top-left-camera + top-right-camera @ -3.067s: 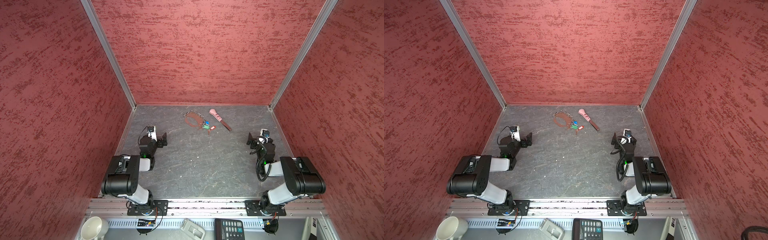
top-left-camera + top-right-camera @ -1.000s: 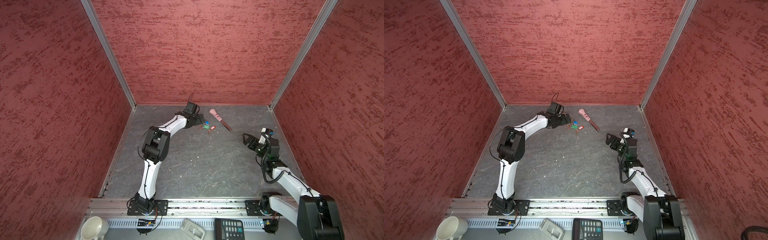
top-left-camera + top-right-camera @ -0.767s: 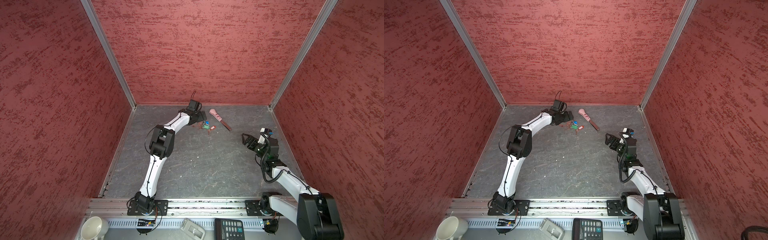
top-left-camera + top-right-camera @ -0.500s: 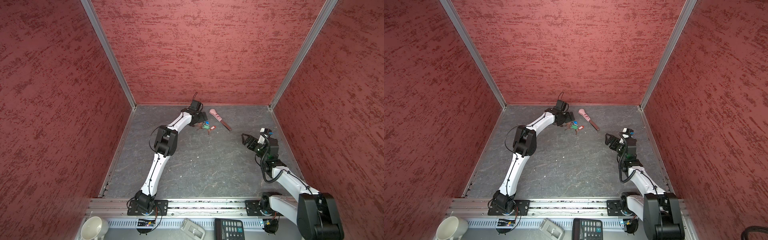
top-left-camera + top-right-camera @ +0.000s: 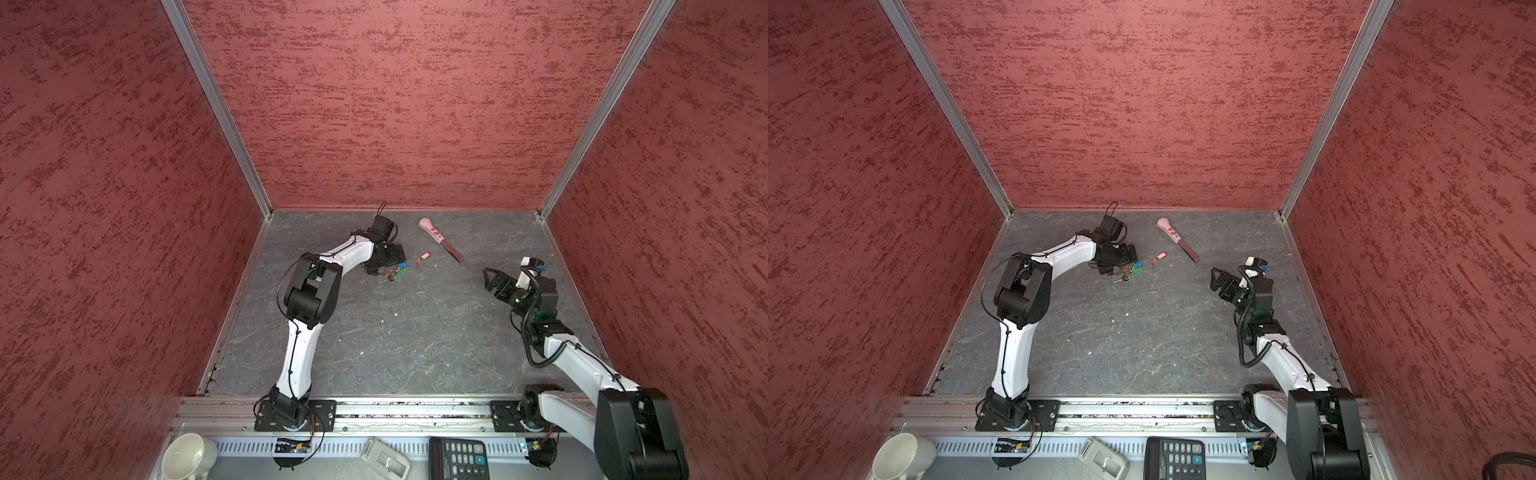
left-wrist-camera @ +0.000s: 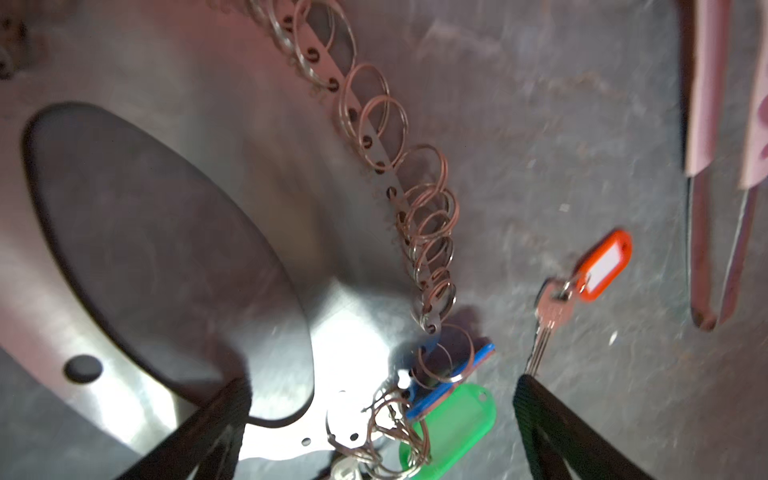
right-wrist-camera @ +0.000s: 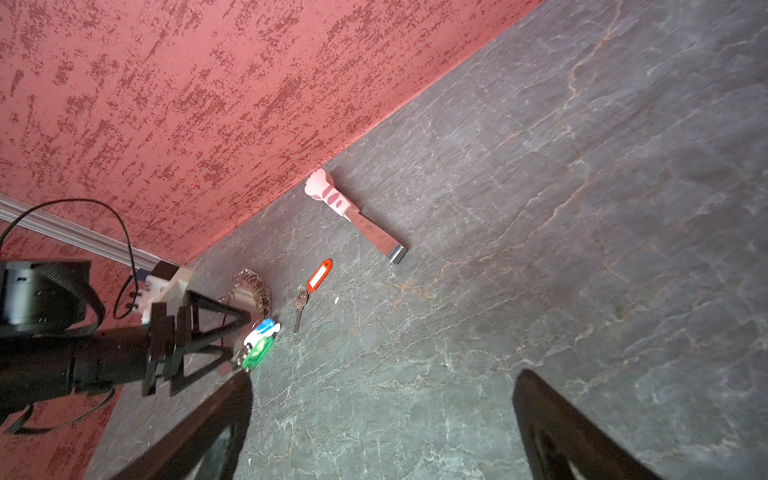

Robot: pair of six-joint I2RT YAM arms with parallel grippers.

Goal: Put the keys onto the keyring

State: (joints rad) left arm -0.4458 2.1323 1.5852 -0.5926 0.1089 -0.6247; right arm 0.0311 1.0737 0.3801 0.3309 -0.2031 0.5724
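Between the jaws of the wide-open left pincer [image 6: 380, 386] lie green key [image 6: 453, 428] & blue key [image 6: 478, 357], at the keyring [image 6: 374, 137] end, prob. already hooked. Red key [image 6: 602, 266] lies loose just beside it, so approx. one is left. Right pincer [image 5: 489, 280], also wide and empty, is well apart.

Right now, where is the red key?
In both top views the red key lies near the back, between the left hand and the pink tool.
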